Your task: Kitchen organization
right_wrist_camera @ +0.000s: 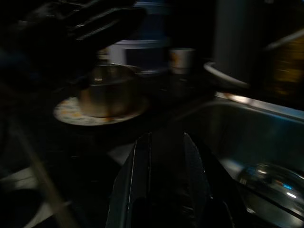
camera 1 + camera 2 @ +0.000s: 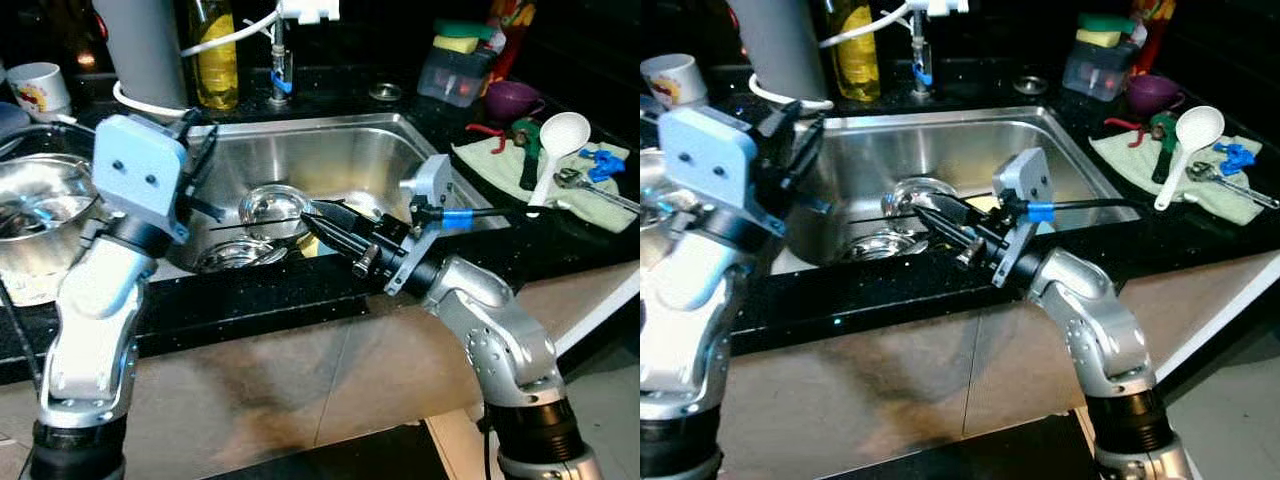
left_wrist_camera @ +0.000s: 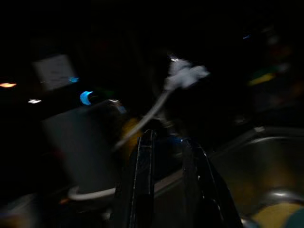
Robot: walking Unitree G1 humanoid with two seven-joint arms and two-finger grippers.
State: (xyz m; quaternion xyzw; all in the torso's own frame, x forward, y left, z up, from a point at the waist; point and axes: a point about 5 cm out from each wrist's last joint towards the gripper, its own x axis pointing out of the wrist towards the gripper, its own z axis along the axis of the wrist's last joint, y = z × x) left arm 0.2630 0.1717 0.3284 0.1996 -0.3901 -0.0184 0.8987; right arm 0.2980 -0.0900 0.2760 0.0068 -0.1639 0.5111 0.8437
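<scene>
The right gripper [image 2: 310,212], fingers nearly together and holding nothing, reached over the steel sink [image 2: 330,150]; the left gripper [image 3: 166,156] (fingers slightly parted) hovered near its corner; no legible labels.

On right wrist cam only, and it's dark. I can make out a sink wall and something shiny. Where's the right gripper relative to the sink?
Observer: The right gripper hangs over the sink near its front rim. It points toward a steel bowl lying in the basin.
Operator: Anything on the counter to the robot's right?
Observer: A green cloth with a white ladle and a few small tools on it.
Operator: Left arm?
Observer: The left gripper is raised at the sink's left rim, beside a grey cylinder.
</scene>
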